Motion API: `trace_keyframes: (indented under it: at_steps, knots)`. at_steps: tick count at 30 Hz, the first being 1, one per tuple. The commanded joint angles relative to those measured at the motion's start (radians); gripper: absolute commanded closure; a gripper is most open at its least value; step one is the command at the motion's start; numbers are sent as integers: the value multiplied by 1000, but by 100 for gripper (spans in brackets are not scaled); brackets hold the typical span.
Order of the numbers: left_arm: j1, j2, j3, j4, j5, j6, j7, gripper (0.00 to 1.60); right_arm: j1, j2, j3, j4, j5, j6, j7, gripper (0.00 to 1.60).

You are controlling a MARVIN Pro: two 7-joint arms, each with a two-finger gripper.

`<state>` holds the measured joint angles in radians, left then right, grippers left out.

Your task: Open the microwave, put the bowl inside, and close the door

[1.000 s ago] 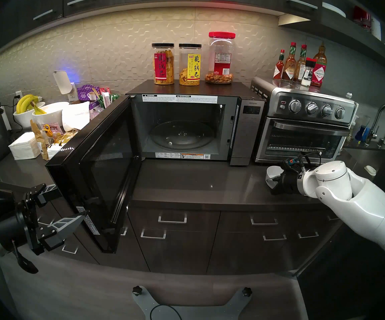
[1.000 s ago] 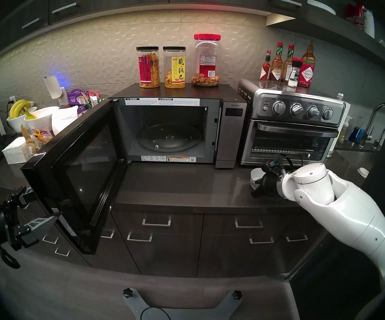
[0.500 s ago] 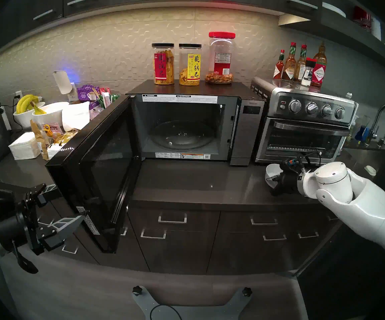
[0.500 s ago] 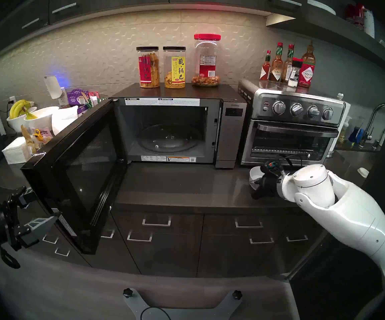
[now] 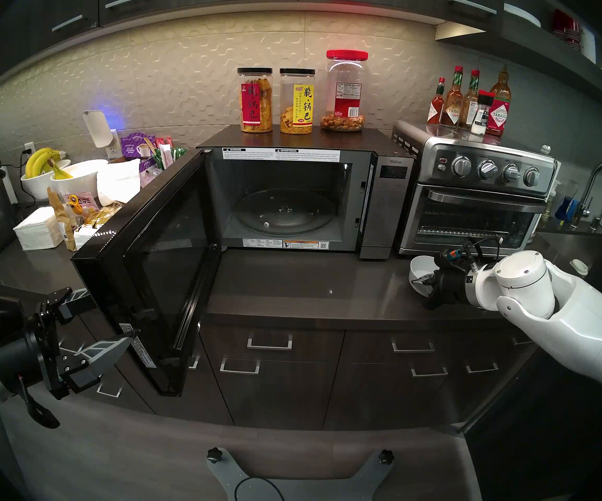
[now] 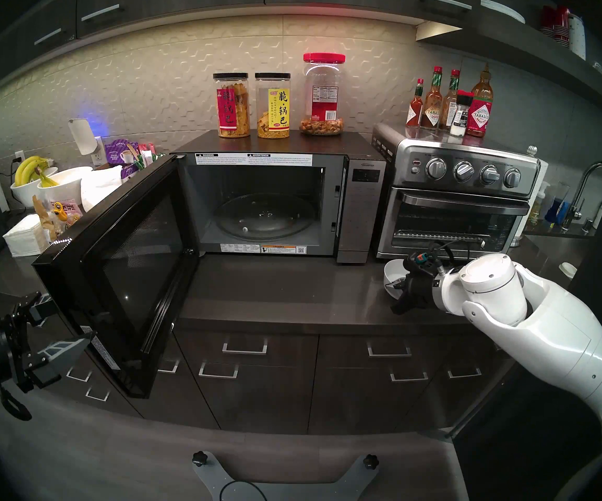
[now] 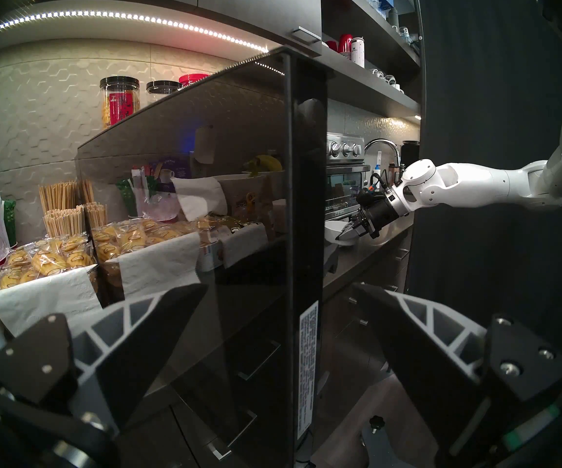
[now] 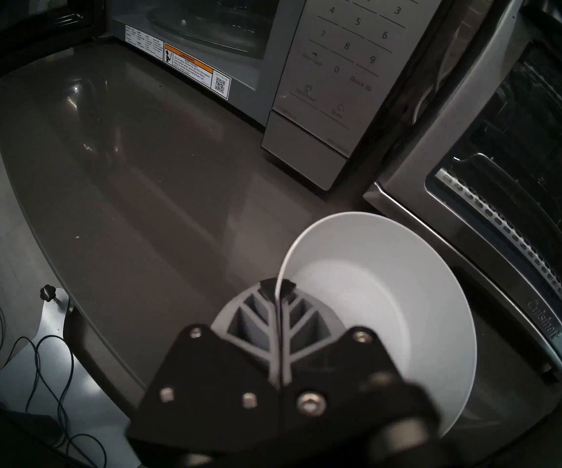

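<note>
The microwave [image 5: 292, 196] fills the frame's centre, its door [image 5: 147, 269] swung wide toward the lower left beside the left claw [image 5: 106, 321], which waits spread open. At right, the white bowl [image 5: 418, 272] now sits tipped and a little further left than a second ago — the right claw [image 8: 278, 288], pinched shut on its rim, is apparently starting the carry toward the turntable [image 5: 285, 211].

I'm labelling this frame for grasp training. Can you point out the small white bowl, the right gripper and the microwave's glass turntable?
bowl [image 8: 404, 288]: right wrist view, on its inner wall.
right gripper [image 8: 278, 288]: right wrist view, between the fingertips pinching the bowl's rim.
turntable [image 5: 285, 213]: left head view, on the plate's centre.
</note>
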<state>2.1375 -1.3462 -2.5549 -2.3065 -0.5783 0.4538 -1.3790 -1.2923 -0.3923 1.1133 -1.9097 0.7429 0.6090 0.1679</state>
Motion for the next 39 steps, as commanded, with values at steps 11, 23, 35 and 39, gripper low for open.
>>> trace_keyframes:
  at_steps: [11, 23, 35, 39]
  knots:
    - [-2, -2, 1, -5, -9, 1, -6, 0, 93, -50, -21, -47, -66, 38, 47, 160]
    - [-2, -1, 2, -5, -9, 1, -5, 0, 176, -107, -51, -86, -135, 94, 86, 160]
    - [-2, -1, 1, -5, -9, 1, -6, 0, 236, -160, -90, -112, -194, 157, 117, 160]
    - [-2, -1, 1, -5, -9, 1, -6, 0, 258, -184, -109, -112, -213, 178, 129, 160]
